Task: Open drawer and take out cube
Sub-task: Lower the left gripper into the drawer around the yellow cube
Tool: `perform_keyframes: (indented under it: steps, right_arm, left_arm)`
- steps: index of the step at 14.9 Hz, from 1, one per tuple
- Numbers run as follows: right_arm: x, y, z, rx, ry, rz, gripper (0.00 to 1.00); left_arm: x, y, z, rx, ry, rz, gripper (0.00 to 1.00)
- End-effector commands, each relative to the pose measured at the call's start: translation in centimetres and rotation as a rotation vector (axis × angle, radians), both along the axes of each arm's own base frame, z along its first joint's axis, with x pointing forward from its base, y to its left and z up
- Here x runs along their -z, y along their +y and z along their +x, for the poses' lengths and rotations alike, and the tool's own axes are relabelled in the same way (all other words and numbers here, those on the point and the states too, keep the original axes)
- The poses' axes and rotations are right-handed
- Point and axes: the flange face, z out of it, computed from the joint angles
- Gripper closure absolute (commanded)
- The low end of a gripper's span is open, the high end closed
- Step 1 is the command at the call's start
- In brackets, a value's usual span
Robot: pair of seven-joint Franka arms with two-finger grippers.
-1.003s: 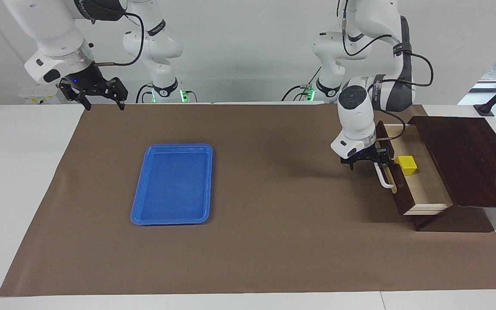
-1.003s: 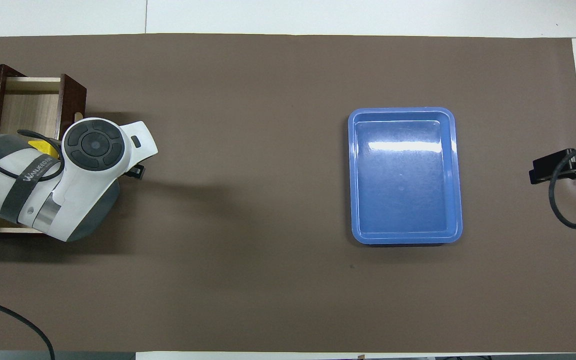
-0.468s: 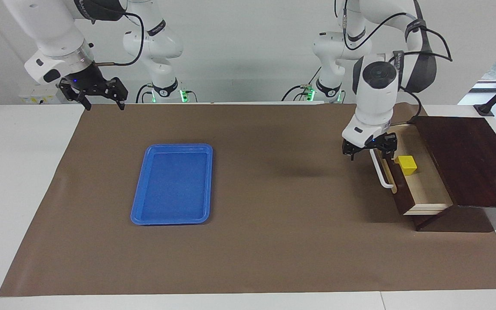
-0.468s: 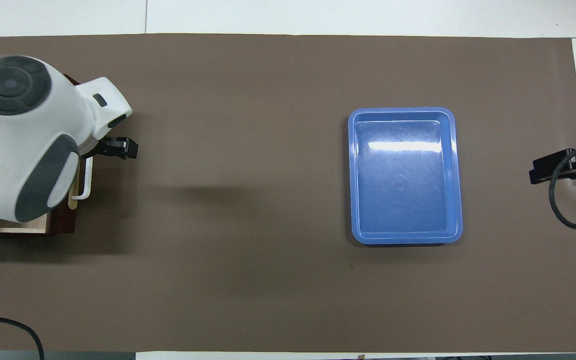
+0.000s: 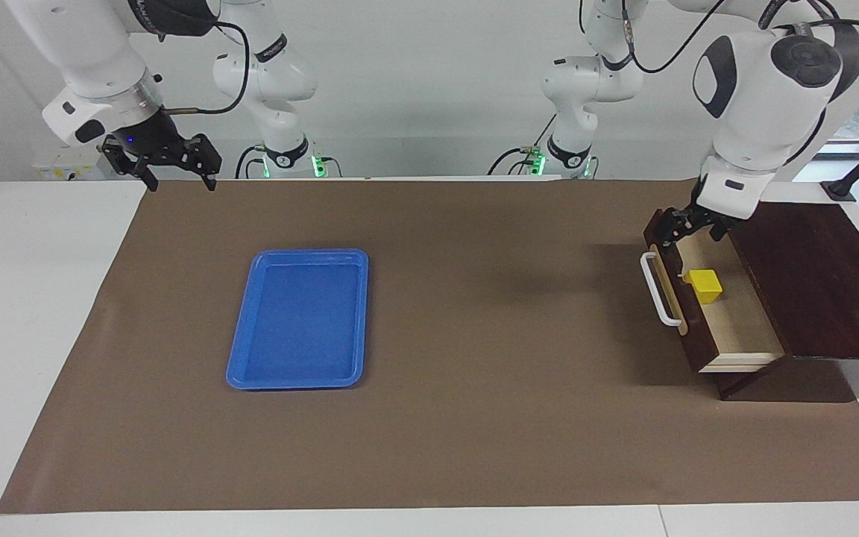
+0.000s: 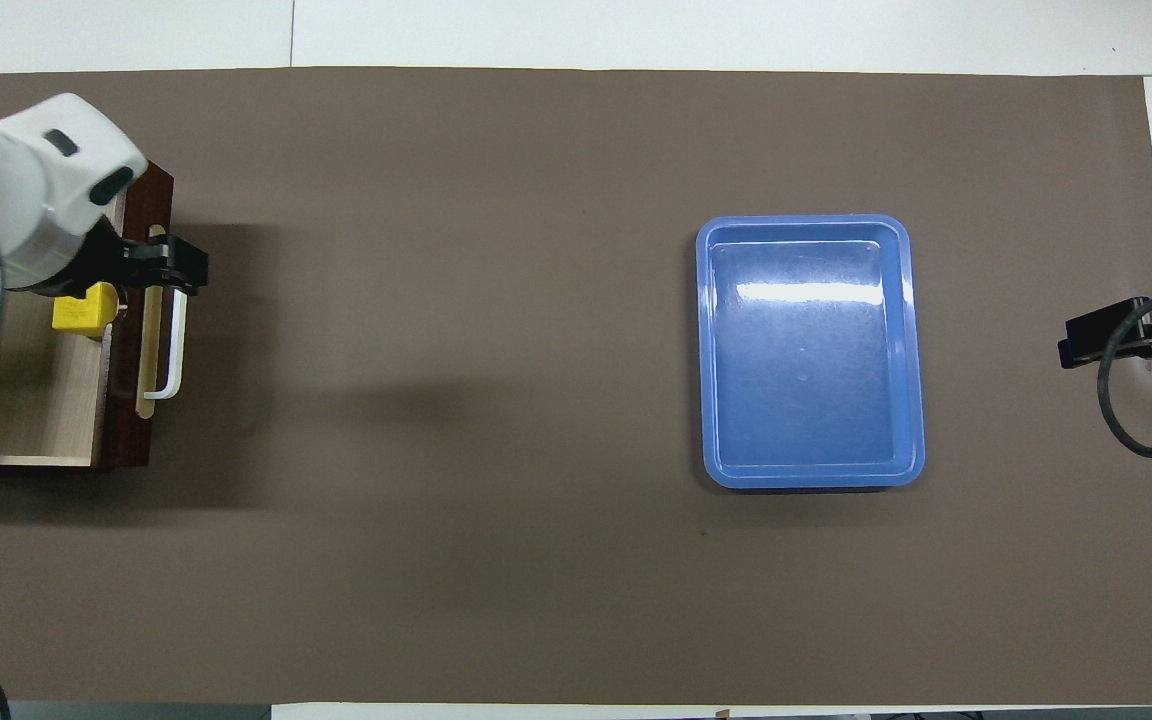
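Since the earlier frames, the left hand (image 5: 694, 224) has risen from beside the handle (image 5: 661, 289) and swung over the drawer (image 5: 728, 328), near the middle of its length, fingers spread and holding nothing. Pulled out of its dark box (image 5: 810, 280), the drawer stands open at the left arm's end of the surface (image 5: 474, 447), its pale inside showing. On the drawer floor sits the cube (image 5: 703, 286), just inside the drawer front and about midway along its length. Well away from the drawer, toward the right arm's end, lies the blue tray (image 5: 299, 318). Over the middle of the brown mat's (image 5: 474, 418) edge at that end, the waiting right hand (image 5: 163, 160) hangs spread and empty.
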Motion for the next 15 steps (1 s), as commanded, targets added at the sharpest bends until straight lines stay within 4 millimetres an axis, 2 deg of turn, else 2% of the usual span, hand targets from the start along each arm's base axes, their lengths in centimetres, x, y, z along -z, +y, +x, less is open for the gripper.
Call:
perform_keyframes:
  steps: [1, 3, 6, 8, 10, 12, 15]
  right_arm:
    - [-0.2, -0.1, -0.3, 0.011, 0.003, 0.018, 0.00]
    - [-0.1, -0.1, -0.2, 0.009, 0.004, 0.019, 0.00]
    - [-0.1, -0.1, -0.2, 0.011, 0.004, 0.018, 0.00]
    - [-0.2, -0.1, -0.3, 0.011, 0.003, 0.018, 0.00]
    - [-0.2, -0.1, -0.3, 0.011, 0.003, 0.018, 0.00]
    - [-0.2, -0.1, -0.3, 0.011, 0.003, 0.018, 0.00]
    - [-0.1, -0.1, -0.2, 0.011, 0.004, 0.018, 0.00]
  left_arm:
    - [-0.2, 2.9, -0.1, -0.222, -0.007, -0.033, 0.00]
    - [0.0, 4.4, -0.1, -0.363, -0.025, -0.037, 0.00]
    - [0.9, 5.2, -0.2, -0.656, -0.081, -0.057, 0.00]
    - [3.3, 4.2, -2.4, -0.728, -0.077, -0.052, 0.00]
    - [3.9, 4.0, -2.6, -0.811, -0.108, -0.063, 0.00]
    - [3.6, 4.6, -2.2, -0.939, -0.131, -0.082, 0.00]
    - [4.2, 6.7, -2.1, -0.998, -0.122, -0.105, 0.00]
